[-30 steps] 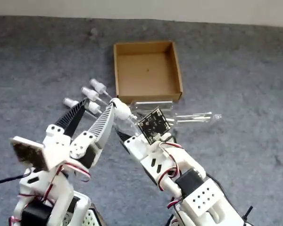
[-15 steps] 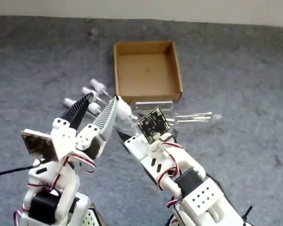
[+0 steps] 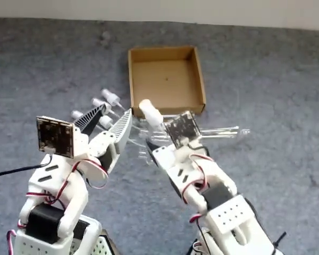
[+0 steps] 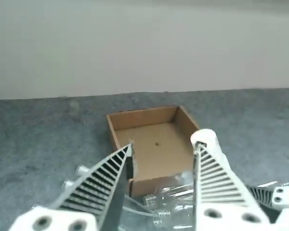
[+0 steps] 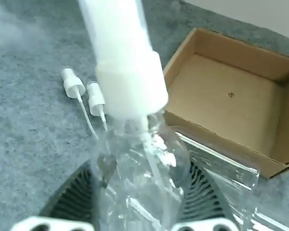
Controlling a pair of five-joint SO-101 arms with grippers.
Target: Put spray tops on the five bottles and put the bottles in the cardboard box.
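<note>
Bottle (image 5: 139,159) with spray top (image 5: 127,72) sits gripped in right jaws, neck toward cardboard box (image 3: 167,79) just beyond; left jaws stand open (empty) alongside.

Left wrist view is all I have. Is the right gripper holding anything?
Observer: Yes. The right gripper is shut on a bottle.
Operator: Is there a top on it?
Observer: Yes, a spray top sits on its neck, with its tube down inside.
Operator: Any bottles off to the right of the box?
Observer: One loose bottle lies on its side by the near right corner of the box.
</note>
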